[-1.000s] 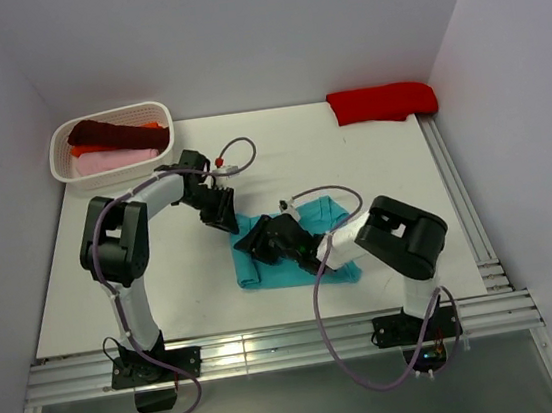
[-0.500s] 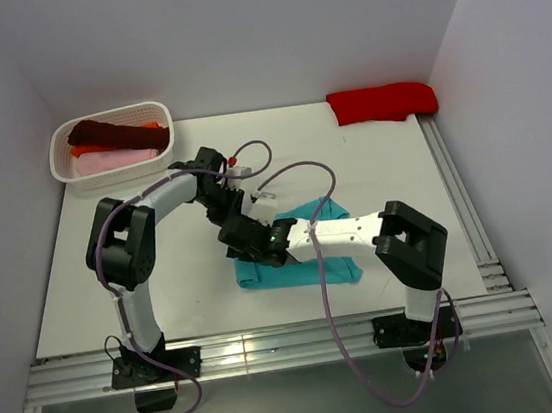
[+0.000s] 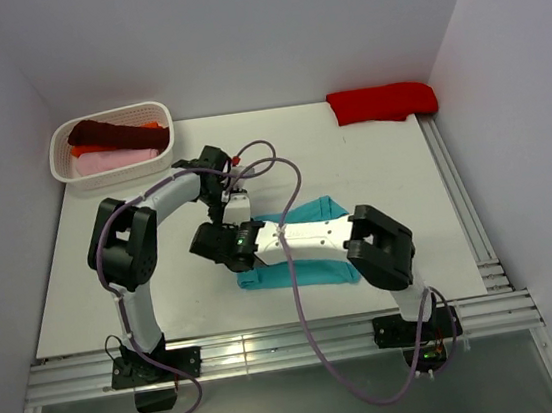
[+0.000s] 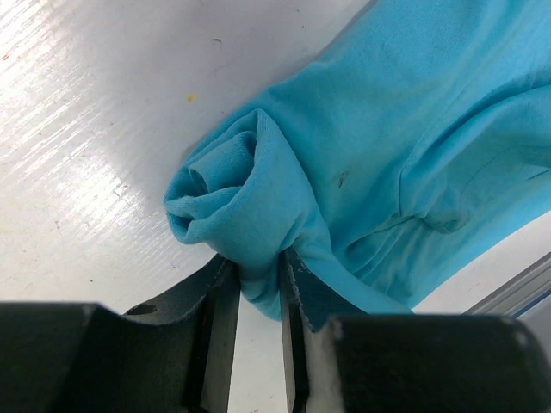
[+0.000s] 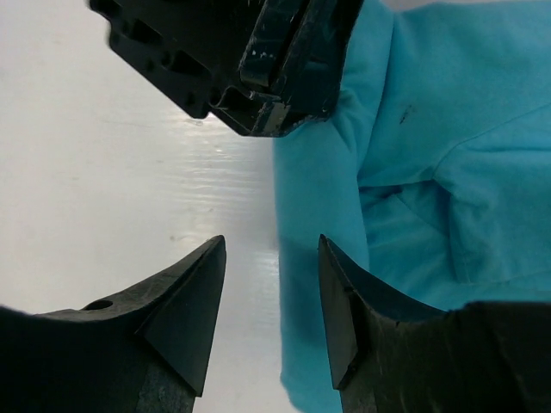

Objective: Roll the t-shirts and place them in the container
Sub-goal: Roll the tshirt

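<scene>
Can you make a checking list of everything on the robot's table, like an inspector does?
Surface: white table, a few tiny specks near the shirt.
Job's things: teal t-shirt rolled at one end; red t-shirt in the far right corner; maroon shirt, pink shirt and orange shirt in the basket.
Clutter: nothing seen.
Grippers: left end effector shut on the teal roll; right end effector open at the shirt's edge, gripping nothing.
Cables: purple cables loop along both arms.
Surroundings: pale walls; metal rails at the near edge.

Five t-shirts (image 3: 325, 273), one basket (image 3: 168, 129), two arms (image 3: 168, 189) and one table (image 3: 393, 172).
</scene>
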`<state>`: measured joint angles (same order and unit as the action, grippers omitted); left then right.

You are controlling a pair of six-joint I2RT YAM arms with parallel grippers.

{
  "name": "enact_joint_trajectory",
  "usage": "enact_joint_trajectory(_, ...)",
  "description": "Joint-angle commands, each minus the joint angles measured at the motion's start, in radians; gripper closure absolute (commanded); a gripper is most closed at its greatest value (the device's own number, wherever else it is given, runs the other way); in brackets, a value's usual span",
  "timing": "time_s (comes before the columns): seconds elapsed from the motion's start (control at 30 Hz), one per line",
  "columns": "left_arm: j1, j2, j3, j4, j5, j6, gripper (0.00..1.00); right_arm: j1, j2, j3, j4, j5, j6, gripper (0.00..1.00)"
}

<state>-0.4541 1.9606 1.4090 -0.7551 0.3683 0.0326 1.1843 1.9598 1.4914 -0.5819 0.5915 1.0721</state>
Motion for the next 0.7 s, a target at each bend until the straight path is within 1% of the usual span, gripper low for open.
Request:
enact_joint_trajectory(0.0, -0.011, -0.011, 0.042, -0.007, -0.011, 0.003, 0.72, 0.005, 0.063, 0.090, -0.137, 0.070, -0.008, 0.46)
enact_joint_trajectory(0.2, -0.014, 0.000, 0.056, -0.010, -0.011, 0.000, 0.71, 0.044, 0.145, 0.170, -0.283, 0.083, 0.074, 0.46)
enact_joint_trajectory(0.27, -0.015, 0.001, 0.059, -0.012, -0.011, -0.002, 0.70, 0.061, 0.162, 0.179, -0.334, 0.077, 0.103, 0.45)
enact_joint_trajectory(0.4, -0.018, 0.006, 0.068, -0.009, -0.009, -0.008, 0.63, 0.080, 0.178, 0.164, -0.349, 0.053, 0.121, 0.44)
enact_joint_trajectory(0.43, -0.020, 0.007, 0.071, -0.009, -0.011, -0.010, 0.59, 0.081, 0.180, 0.159, -0.355, 0.042, 0.126, 0.44)
enact_joint_trajectory(0.67, -0.020, 0.021, 0.111, -0.016, 0.011, -0.010, 0.49, 0.083, 0.189, 0.141, -0.372, 0.019, 0.141, 0.44)
